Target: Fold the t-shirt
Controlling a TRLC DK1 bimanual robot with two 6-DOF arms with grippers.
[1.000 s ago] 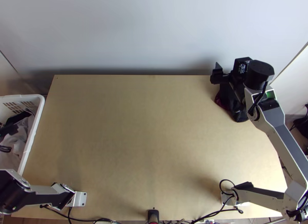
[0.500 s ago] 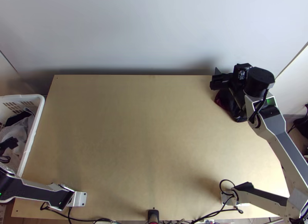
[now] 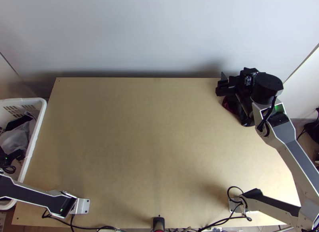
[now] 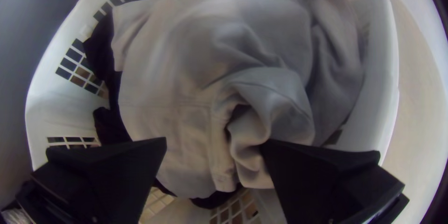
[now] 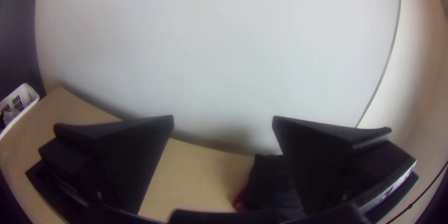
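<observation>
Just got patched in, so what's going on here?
Neither arm is holding anything. The left gripper is open over the white basket, above a light grey garment bunched on darker cloth. I can't tell whether that garment is the t-shirt. The right gripper, also open, is near the table's far right corner, by a dark bundle. No shirt is laid out on the table, so folding has yet to begin.
</observation>
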